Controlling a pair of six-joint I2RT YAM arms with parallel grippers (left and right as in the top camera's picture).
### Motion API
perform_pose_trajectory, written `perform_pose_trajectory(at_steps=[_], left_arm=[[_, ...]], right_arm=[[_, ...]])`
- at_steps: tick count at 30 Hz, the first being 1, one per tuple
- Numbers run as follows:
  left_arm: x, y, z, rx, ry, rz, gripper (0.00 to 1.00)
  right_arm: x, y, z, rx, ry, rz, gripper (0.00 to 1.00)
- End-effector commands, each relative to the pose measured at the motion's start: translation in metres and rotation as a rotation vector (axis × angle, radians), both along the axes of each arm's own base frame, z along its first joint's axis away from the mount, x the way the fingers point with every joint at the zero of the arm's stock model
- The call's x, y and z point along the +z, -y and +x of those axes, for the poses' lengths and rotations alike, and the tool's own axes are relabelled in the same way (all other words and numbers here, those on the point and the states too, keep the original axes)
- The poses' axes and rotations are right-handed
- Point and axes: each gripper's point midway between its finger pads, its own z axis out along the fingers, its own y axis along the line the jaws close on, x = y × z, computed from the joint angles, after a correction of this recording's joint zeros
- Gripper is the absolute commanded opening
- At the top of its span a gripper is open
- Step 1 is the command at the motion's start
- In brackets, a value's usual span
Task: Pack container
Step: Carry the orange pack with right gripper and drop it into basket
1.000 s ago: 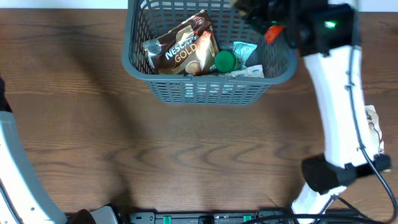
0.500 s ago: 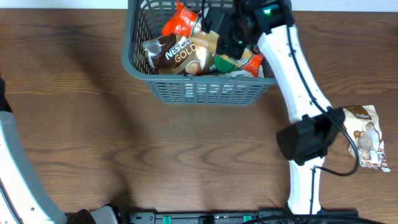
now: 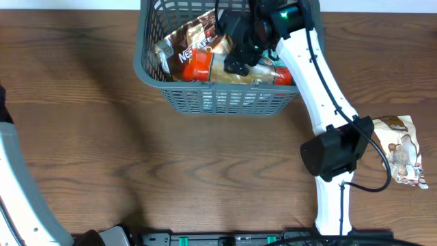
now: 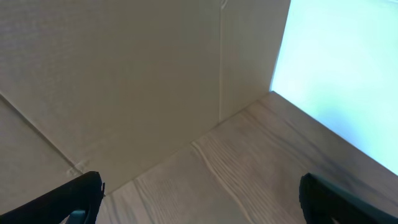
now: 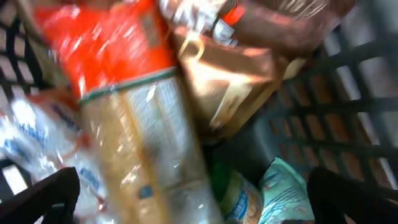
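Note:
The container [image 3: 218,101], a blue-grey lattice basket, stands at the table's far edge. Inside lie a brown Nescafe pouch [image 3: 179,46], an orange-topped packet [image 3: 198,63] and other packets. My right gripper [image 3: 236,61] hangs inside the basket just above the middle of the orange packet. In the right wrist view it [image 5: 199,202] is open, with the blurred orange-topped packet [image 5: 109,46] loose below, a gold-brown pouch [image 5: 239,81] and a teal packet [image 5: 287,186] beside it. My left gripper [image 4: 199,202] is open, holds nothing and faces a beige wall.
A white and brown snack packet [image 3: 401,152] lies on the table at the right edge. The right arm [image 3: 321,102] stretches from the front edge up to the basket. The left arm [image 3: 17,191] stands along the left edge.
The right gripper opened and let go of the orange packet, which now lies lower in the basket against the front wall. The left arm has not moved.

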Motion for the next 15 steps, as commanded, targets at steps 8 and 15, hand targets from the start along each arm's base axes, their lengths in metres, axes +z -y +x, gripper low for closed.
perform_pose_trajectory(at_steps=[8, 15], left_arm=[[0.0, -0.003, -0.003, 0.02, 0.003, -0.001, 0.98], [0.0, -0.003, -0.003, 0.02, 0.003, -0.001, 0.99]], right_arm=[[0.16, 0.096, 0.003, -0.655, 0.396, 0.02, 0.99], [0.197, 0.212, -0.056, -1.18, 0.401, 0.075, 0.99]])
